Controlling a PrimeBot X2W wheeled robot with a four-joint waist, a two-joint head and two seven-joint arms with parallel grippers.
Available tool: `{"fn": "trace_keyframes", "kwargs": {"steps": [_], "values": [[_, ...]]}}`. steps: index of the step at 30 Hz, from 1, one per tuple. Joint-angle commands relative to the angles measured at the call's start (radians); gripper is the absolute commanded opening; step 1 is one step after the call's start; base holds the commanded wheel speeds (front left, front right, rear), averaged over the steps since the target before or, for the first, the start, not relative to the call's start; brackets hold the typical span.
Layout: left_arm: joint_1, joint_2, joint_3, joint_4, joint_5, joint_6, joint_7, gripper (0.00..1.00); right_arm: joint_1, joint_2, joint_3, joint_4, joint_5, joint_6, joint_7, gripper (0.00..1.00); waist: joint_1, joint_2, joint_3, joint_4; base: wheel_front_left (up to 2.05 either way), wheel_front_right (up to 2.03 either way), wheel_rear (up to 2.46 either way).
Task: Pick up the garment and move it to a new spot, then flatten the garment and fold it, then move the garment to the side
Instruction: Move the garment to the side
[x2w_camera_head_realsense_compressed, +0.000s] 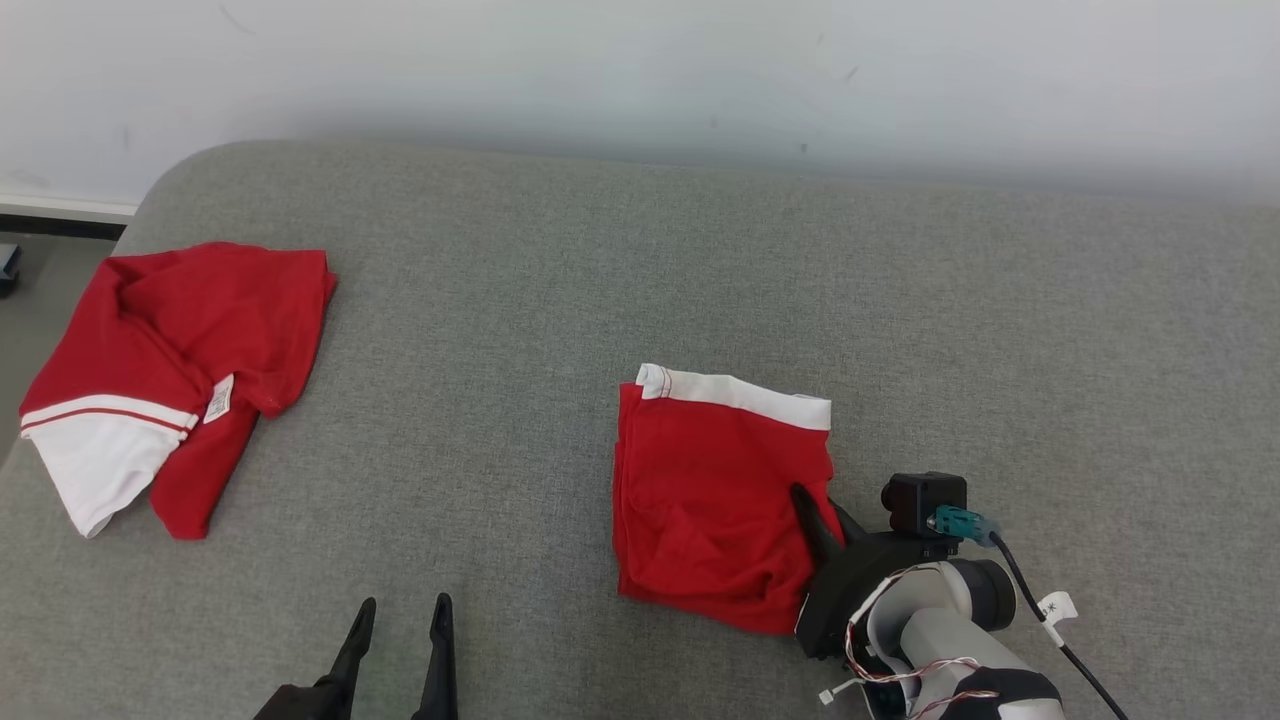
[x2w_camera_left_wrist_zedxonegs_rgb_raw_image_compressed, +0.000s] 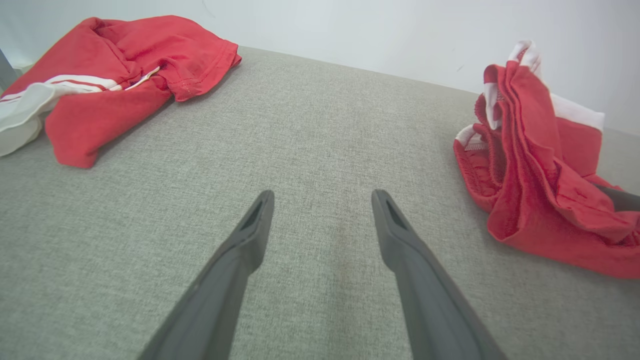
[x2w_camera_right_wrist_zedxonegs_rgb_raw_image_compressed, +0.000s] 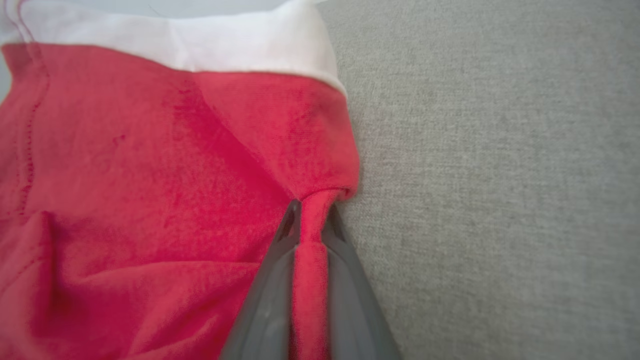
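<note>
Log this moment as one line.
right gripper: shut on edge of folded red garment | left gripper: open over bare grey cushion | second red garment: crumpled, far left

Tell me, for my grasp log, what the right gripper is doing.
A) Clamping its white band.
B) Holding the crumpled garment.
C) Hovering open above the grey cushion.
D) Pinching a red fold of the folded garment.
D: the right gripper is shut on a red ridge of the folded garment, short of its white band.
</note>
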Motion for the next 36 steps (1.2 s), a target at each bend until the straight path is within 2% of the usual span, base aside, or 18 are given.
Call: {"fn": "trace_keyframes", "kwargs": {"steps": [1, 6, 12, 16, 25, 36], "values": [[-0.002, 0.000, 0.003, -0.003, -0.014, 0.002, -0.003, 1.00, -0.002, 0.001, 0.003, 0.013, -0.004, -0.003, -0.004, 0.00, -0.0001, 0.0000, -0.002, -0.001, 0.00, 0.00, 0.00], [0.013, 0.000, 0.009, 0.002, -0.016, 0.005, -0.003, 1.00, -0.027, -0.006, -0.017, -0.005, -0.024, -0.003, -0.023, 0.00, -0.0001, 0.0000, -0.015, -0.011, 0.00, 0.00, 0.00], [0.024, 0.000, 0.000, -0.008, -0.011, -0.003, -0.003, 1.00, 0.019, -0.042, -0.103, -0.170, -0.134, -0.003, -0.023, 0.00, -0.0001, 0.0000, -0.048, -0.041, 0.00, 0.00, 0.00], [0.043, 0.000, -0.004, -0.012, -0.016, -0.006, -0.003, 1.00, 0.088, -0.035, -0.165, -0.270, -0.217, -0.003, -0.023, 0.00, -0.0001, 0.0000, -0.095, -0.086, 0.00, 0.00, 0.00], [0.046, 0.000, -0.032, -0.034, -0.040, -0.011, -0.003, 1.00, 0.210, -0.015, -0.257, -0.372, -0.308, -0.003, -0.022, 0.00, -0.0001, 0.0000, -0.153, -0.255, 0.00, 0.00, 0.00], [0.016, 0.000, -0.058, -0.052, -0.071, 0.004, -0.003, 1.00, 0.271, -0.014, -0.305, -0.382, -0.342, -0.003, -0.022, 0.00, -0.0001, 0.0000, -0.146, -0.481, 0.00, 0.00, 0.00]]}}
